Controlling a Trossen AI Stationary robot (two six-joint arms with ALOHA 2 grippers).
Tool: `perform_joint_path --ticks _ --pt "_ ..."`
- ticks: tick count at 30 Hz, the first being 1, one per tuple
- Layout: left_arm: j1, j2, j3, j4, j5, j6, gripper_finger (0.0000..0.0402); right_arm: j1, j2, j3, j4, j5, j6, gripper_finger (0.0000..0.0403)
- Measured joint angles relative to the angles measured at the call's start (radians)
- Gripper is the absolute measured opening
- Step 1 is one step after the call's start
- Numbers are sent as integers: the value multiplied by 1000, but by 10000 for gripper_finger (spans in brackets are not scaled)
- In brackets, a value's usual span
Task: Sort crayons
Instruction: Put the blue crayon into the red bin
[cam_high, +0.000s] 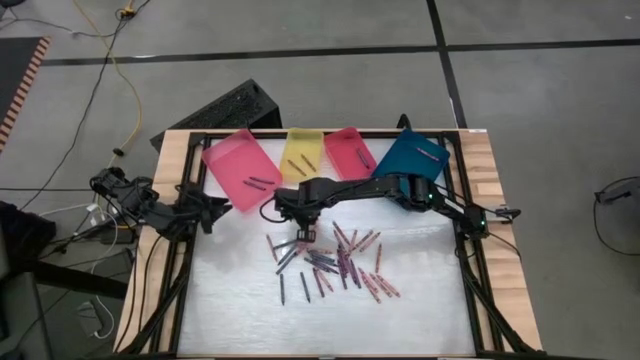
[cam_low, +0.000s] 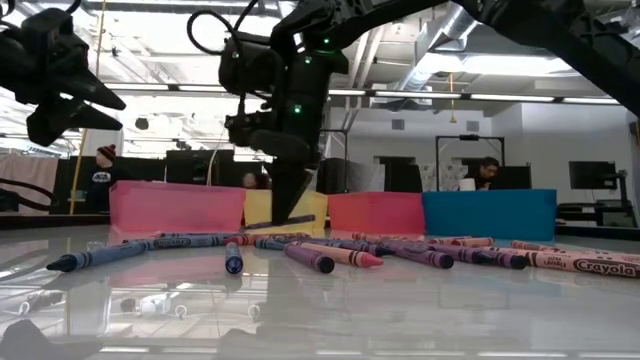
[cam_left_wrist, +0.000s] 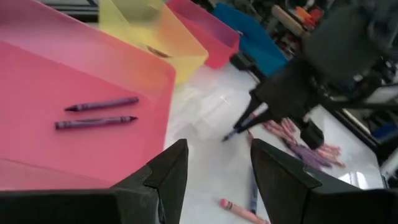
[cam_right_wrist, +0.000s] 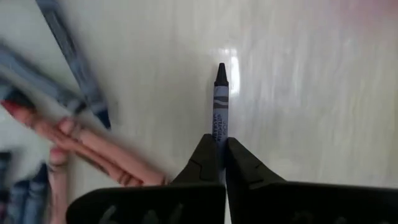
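Observation:
Many crayons (cam_high: 335, 265) lie loose on the white table top, some purple, pink and dark blue. My right gripper (cam_right_wrist: 219, 163) hangs over the pile's far left end, shut on a dark violet crayon (cam_right_wrist: 220, 102) that is off the table in the low view (cam_low: 288, 220). My left gripper (cam_left_wrist: 214, 171) stands open at the table's left edge, beside the pink tray (cam_high: 240, 168), with nothing between its fingers. Two purple crayons (cam_left_wrist: 98, 113) lie flat in that tray. My right gripper pinches the crayon's wrapped shaft (cam_right_wrist: 219, 132) between its two fingertips, coming steeply from above. The pointed tip (cam_right_wrist: 220, 74) sticks out past the fingers; the blunt end is hidden by them. The crayon hangs slanted, clear of the table.
Along the far edge stand the pink tray, a yellow tray (cam_high: 303, 152), a red tray (cam_high: 350, 150) and a blue tray (cam_high: 412, 157), each with a crayon or two inside. The nearest strip of the table (cam_high: 330, 325) is bare white surface.

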Motion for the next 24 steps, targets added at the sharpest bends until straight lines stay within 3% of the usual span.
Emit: perform_joint_path --ticks 5,13,24 --pt "0 0 0 -5 -39 -3 165 -18 1 0 -54 -7 -38 8" --pt "0 0 -32 -71 35 -82 165 -62 -1 0 -155 -24 -53 7" --pt "0 1 -77 -67 -3 -186 165 -151 -16 1 -234 -104 -188 2"
